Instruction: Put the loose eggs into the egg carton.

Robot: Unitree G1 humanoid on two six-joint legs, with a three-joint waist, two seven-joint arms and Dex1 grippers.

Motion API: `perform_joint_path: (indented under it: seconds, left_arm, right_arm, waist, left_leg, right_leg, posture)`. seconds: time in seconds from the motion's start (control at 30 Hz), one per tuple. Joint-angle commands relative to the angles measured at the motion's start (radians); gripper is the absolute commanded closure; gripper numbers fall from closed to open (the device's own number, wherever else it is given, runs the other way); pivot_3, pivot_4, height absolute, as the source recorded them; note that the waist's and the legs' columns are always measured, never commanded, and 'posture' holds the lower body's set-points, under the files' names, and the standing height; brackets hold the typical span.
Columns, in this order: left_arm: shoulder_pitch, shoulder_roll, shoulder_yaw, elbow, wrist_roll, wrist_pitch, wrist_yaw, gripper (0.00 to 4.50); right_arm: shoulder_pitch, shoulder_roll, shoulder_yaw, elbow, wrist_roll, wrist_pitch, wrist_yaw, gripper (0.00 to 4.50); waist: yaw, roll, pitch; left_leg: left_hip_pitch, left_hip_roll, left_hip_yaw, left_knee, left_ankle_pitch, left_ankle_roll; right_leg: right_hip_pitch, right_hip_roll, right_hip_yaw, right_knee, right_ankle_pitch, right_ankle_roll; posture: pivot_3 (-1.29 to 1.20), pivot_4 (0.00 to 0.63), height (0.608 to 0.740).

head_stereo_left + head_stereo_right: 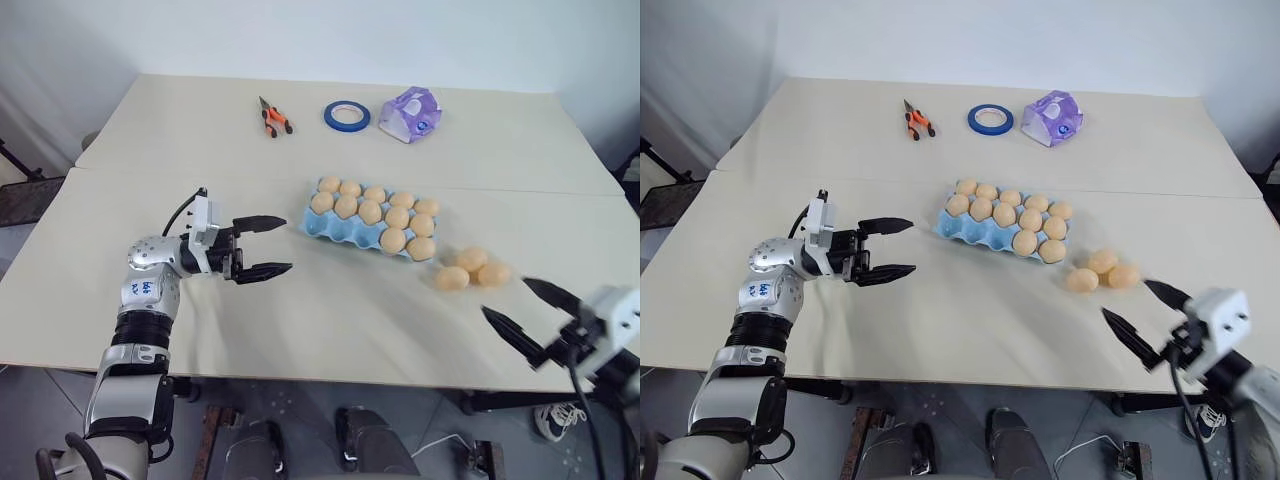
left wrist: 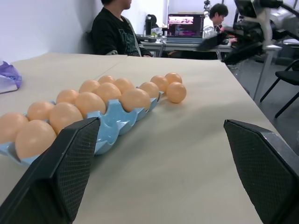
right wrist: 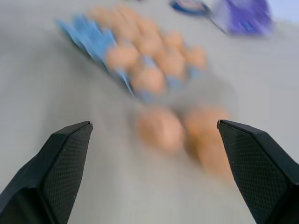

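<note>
Right wrist view: three loose eggs (image 3: 187, 133) lie just ahead of the right gripper (image 3: 152, 175), fingers spread wide, empty; smooth, fragile shells likely need gentle side grips.

- Pale orange-tan: loose eggs (image 1: 472, 270), just ahead of the right gripper (image 1: 525, 307).
- Light blue: egg carton (image 1: 322, 226), beyond the left gripper (image 1: 266, 245).
- Black, cross-hatched pads: fingers (image 2: 70, 170).
- Purple-and-white: packet (image 1: 409, 114).
- Blue: tape roll (image 1: 346, 116).
- Orange-handled: pliers (image 1: 274, 118).
- Plain beige: bench (image 1: 330, 310).
</note>
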Motion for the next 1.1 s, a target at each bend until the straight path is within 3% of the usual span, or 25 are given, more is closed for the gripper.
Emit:
perform_joint_path:
  seconds: [0.03,0.17,0.37,0.5,0.67,0.87,1.1]
  left_arm:
    - [-0.018,0.005,0.010,-0.015,-0.010,-0.015,0.001,0.00]
    - [-0.016,0.011,0.012,-0.014,-0.010,-0.015,0.001,0.00]
    - [-0.015,0.017,0.015,-0.018,-0.011,-0.012,0.002,0.00]
    - [-0.019,0.017,0.015,-0.020,-0.010,-0.010,0.008,0.00]
    - [-0.022,0.015,0.012,-0.026,-0.010,-0.006,0.016,0.00]
    - [-0.031,0.013,0.012,-0.032,-0.010,-0.007,0.029,0.00]
    - [-0.013,0.020,0.014,-0.057,-0.015,-0.002,0.034,0.00]
  right_arm:
    - [0.053,-0.024,-0.111,0.054,0.042,-0.075,0.060,0.02]
    - [0.136,-0.063,-0.196,0.126,0.069,-0.095,0.129,0.02]
    - [0.144,-0.092,-0.206,0.153,0.083,-0.096,0.145,0.02]
    - [-0.018,-0.106,-0.076,0.226,0.030,-0.023,0.018,0.02]
    - [-0.241,-0.120,0.089,0.373,-0.050,-0.035,-0.030,0.02]
    - [-0.496,-0.177,0.229,0.634,-0.159,-0.099,-0.014,0.02]
    - [-0.606,-0.218,0.323,0.766,-0.195,-0.116,0.068,0.02]
  waist:
    - [-0.001,0.000,0.000]
    - [0.000,0.000,0.000]
    - [-0.006,0.000,0.000]
    - [-0.018,0.000,0.000]
    - [-0.026,0.001,0.001]
    - [-0.023,0.003,0.002]
    - [-0.020,0.004,0.002]
  left_leg:
    - [0.001,0.000,0.000,0.000,-0.001,0.001]
    - [0.008,0.000,-0.004,-0.001,-0.002,0.002]
    - [0.014,0.003,-0.006,-0.003,-0.003,0.003]
    - [0.014,0.003,-0.006,-0.003,-0.004,0.004]
    - [0.015,0.002,-0.006,-0.004,-0.004,0.006]
    - [0.013,0.002,-0.006,-0.005,-0.004,0.006]
    - [0.013,0.004,-0.006,-0.004,-0.006,0.003]
  right_leg:
    - [0.000,0.000,0.000,0.000,0.000,0.000]
    - [0.011,-0.001,0.000,-0.003,0.000,-0.004]
    - [0.019,-0.001,0.001,-0.010,0.000,-0.009]
    - [0.021,-0.002,0.001,-0.013,0.000,-0.009]
    - [0.023,-0.003,0.001,-0.017,0.001,-0.009]
    - [0.021,-0.003,0.001,-0.017,0.004,-0.004]
    - [0.021,0.000,0.001,-0.017,0.002,0.002]
  posture:
    - [0.00,0.150,0.740]
    - [0.00,0.150,0.740]
    - [0.00,0.150,0.740]
    - [0.00,0.150,0.740]
    - [0.00,0.150,0.740]
    - [0.00,0.150,0.740]
    - [0.00,0.150,0.740]
